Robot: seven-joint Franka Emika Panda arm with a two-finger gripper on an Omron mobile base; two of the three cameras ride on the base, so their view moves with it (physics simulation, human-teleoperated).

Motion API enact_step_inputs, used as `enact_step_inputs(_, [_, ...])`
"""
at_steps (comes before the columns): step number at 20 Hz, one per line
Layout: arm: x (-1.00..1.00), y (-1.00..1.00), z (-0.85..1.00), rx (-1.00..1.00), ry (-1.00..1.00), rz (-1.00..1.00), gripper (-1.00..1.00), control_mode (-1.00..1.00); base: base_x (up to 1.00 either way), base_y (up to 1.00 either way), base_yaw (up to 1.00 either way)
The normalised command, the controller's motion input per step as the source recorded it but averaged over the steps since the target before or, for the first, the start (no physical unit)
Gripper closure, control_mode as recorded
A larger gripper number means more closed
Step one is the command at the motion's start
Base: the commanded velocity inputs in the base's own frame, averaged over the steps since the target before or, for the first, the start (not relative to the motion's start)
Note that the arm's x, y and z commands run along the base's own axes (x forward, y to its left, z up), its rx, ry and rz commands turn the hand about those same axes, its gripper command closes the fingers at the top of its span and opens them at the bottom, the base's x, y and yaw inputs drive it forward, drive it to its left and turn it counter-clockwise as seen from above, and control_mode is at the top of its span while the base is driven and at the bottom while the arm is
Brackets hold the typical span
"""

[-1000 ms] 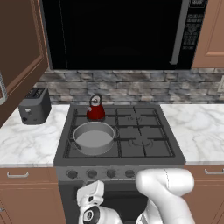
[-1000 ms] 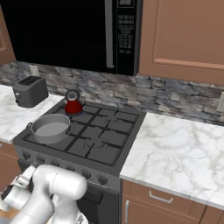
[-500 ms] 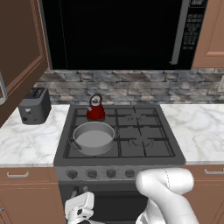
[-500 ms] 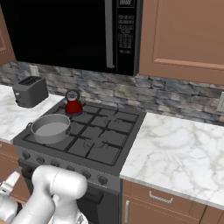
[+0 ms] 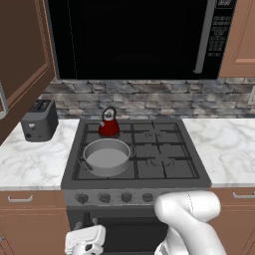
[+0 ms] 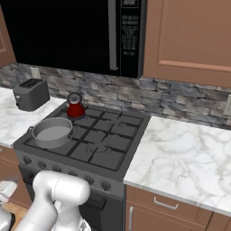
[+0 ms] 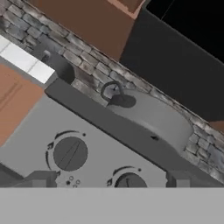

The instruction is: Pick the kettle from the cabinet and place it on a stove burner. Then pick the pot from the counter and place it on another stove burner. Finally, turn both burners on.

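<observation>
We are hanging our pincer (image 5: 85, 241) low in front of the stove, below the knob row, with its fingers spread wide and nothing between them. In the hand view the two small finger tips (image 7: 41, 178) are flanking the panel, and two round knobs are facing us: one knob (image 7: 70, 153) to the left and a second knob (image 7: 129, 181) partly cut off at the bottom.

The red kettle (image 5: 108, 124) is sitting on the back left burner, and the grey pot (image 5: 106, 157) is sitting on the front left burner just in front of it, so we are judging both placements done and only the burners left to light. The toaster (image 5: 36, 120) is standing well apart on the marble desk (image 5: 30, 162) to the left.

What worries us most is choosing the wrong knob. The knob row (image 5: 114, 197) is a line of look-alike dials, and only the small printed marks by the left knob hint at which dial feeds which burner; turning a wrong one would light a bare grate while the pot or kettle stays cold. A second risk is closing off centre: if the tips are not straddling the dial evenly, they could slide off its rim and the twist would not carry. A third is a weak turn that leaves the dial short of lighting. We are also working low and close to the oven front, so a careless swing of the wrist could knock the panel.
</observation>
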Motion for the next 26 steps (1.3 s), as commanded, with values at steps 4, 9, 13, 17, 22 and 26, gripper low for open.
enact_step_inputs(4, [0.00, -0.04, -0.06, 0.41, -0.01, 0.10, -1.00, -1.00, 0.00, 0.00, 0.00])
enact_step_inputs(9, [0.10, 0.00, 0.06, 0.33, 0.00, 0.06, -1.00, -1.00, 0.00, 0.00, 0.00])
enact_step_inputs(13, [0.31, 0.00, 0.18, 0.27, 0.02, 0.02, -1.00, -1.00, 0.00, 0.00, 0.00])
enact_step_inputs(17, [0.34, 0.00, 0.12, 0.26, 0.04, 0.02, -1.00, -1.00, 0.00, 0.00, 0.00])
enact_step_inputs(22, [0.21, 0.01, -0.01, 0.14, 0.02, 0.01, -1.00, -1.00, 0.00, 0.00, 0.00])
enact_step_inputs(26, [0.06, 0.00, -0.05, 0.00, 0.00, 0.00, -1.00, -1.00, 0.00, 0.00, 0.00])
